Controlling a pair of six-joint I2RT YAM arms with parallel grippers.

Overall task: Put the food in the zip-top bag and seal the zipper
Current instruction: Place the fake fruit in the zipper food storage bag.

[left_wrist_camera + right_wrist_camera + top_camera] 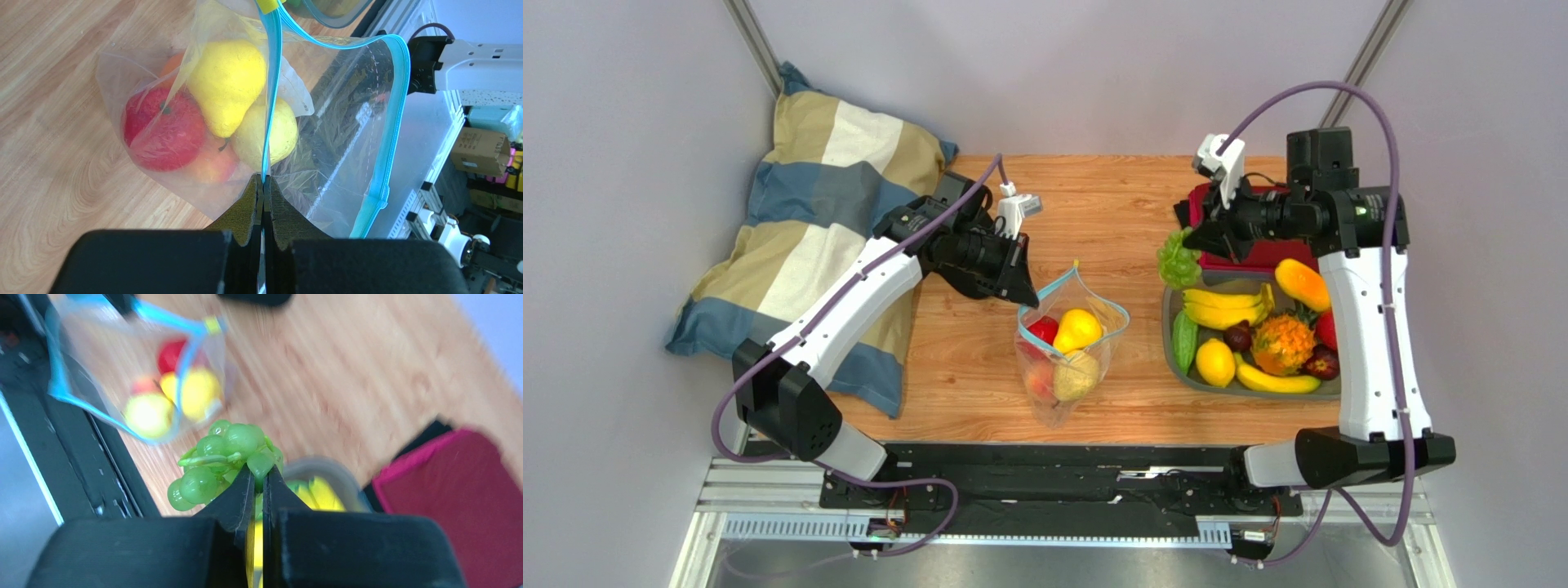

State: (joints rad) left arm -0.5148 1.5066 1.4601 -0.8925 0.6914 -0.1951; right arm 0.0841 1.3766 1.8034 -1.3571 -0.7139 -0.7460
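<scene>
While the wooden table (1112,221) carries everything, one striped pillow (817,208) fills its far left corner and overhangs the left edge. Of the two arms, the left arm (848,300) stretches diagonally from the near edge toward the table's middle. The right arm (1369,343) rises along the right edge and bends leftward over the far end of the single grey tray (1173,370).

That tray sits by the near right corner and holds bananas (1225,306), a cucumber (1185,341) and other fruit.

One zip-top bag (1063,361) stands upright, mouth gaping, near the middle of the near edge. The top view shows four fruits inside, among them a red fruit (1044,328) and a yellow pear (1080,328). The left wrist view adds a sliver of orange (175,61) behind them.

The right gripper (258,473) is clamped on one bunch of green grapes (224,456), held above the tray's far left corner.

The left gripper (264,184) is pinched closed on the light-blue zipper (268,92); its wrist view shows that grip.
</scene>
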